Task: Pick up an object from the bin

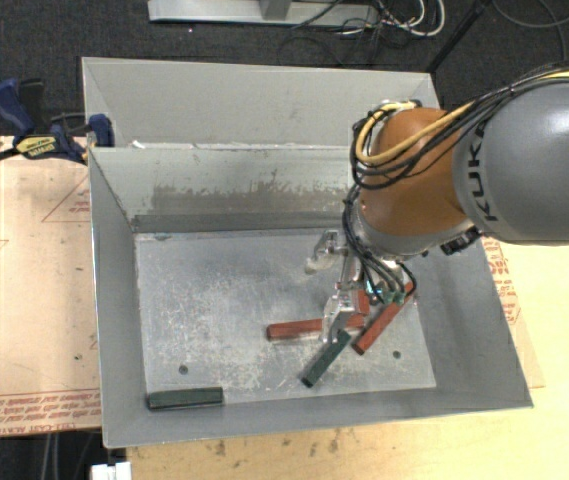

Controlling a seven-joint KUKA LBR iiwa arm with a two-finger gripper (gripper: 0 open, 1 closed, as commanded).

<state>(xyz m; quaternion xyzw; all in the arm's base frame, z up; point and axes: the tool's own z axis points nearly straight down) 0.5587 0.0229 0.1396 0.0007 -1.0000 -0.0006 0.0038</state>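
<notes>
I have the arm (524,168) reaching in over the bin's (114,298) right-hand wall, as my view has it. Its orange cover (409,183) and a bundle of cables (366,148) hang above the right half of the floor. The gripper (339,306) is low beneath that cover, close to the floor and a little toward the bin's front edge from the middle. Whether it is open or closed I cannot tell (the wrist and wiring crowd it from above), and I see nothing clearly caught in it.

Three short bars lie together right there. A red-brown bar (294,331) lies flat, roughly parallel to the front edge, with its right end just under or beside the gripper's tip. I cannot tell if they touch. A dark green bar (322,361) runs on a slant from that same spot toward the front edge, and its upper end meets the gripper's tip in my view. A second red-brown bar (379,328) slants on the gripper's other side, toward the right wall, with its upper end tucked under the loose wiring. So the gripper sits where the three bars come together, and the first bar reaches out from it toward the left wall.

Well apart from all that, a dark grey bar (184,399) lies flat in the front left corner, along the front edge.
</notes>
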